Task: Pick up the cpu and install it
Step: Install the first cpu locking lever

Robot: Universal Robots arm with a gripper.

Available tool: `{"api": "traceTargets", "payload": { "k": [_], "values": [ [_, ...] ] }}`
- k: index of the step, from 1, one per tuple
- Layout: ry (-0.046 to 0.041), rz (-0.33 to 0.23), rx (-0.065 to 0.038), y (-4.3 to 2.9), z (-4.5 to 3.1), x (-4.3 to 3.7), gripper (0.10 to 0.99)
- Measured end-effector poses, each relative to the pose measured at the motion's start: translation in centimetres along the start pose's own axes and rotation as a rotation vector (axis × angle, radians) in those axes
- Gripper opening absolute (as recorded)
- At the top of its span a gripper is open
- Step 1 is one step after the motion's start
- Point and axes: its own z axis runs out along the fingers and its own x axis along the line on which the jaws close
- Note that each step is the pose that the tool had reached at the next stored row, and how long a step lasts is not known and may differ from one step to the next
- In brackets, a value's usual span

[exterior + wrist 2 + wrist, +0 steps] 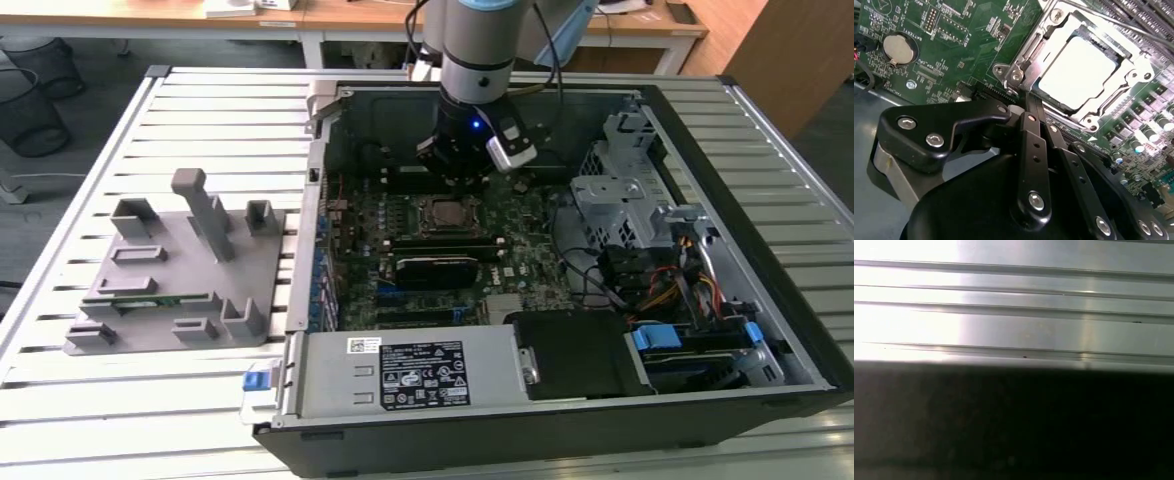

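- A bench (200, 110) of pale slatted metal profiles is seen across the exterior view.
- An open black computer case (561, 420) is laid flat on it, filling the centre and right of the frame.
- A grey fixture block (180, 265) with upright posts is set on the slats at left centre, just beside the case.

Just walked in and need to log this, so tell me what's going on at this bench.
A single robot arm is working inside an open computer case lying on a slatted table. Its gripper hangs low over the motherboard, just beyond the socket. In the second wrist view the cpu already lies in the socket's metal frame, and the gripper there holds nothing. A grey parts fixture sits on the table at the exterior view's left.
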Motion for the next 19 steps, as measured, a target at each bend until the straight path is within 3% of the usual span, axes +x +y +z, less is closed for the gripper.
{"api": "traceTargets", "payload": {
  "k": [2,3,10,19],
  "values": [
    [-0.0003,0.000,-0.013,0.00,0.00,0.00,0.106],
    [-0.0003,0.000,-0.015,-0.01,-0.01,0.00,0.106],
    [-0.0003,0.000,-0.016,0.06,-1.14,0.00,0.106],
    [-0.0003,0.000,-0.016,-0.29,-1.17,-0.02,0.106]
  ]
}}
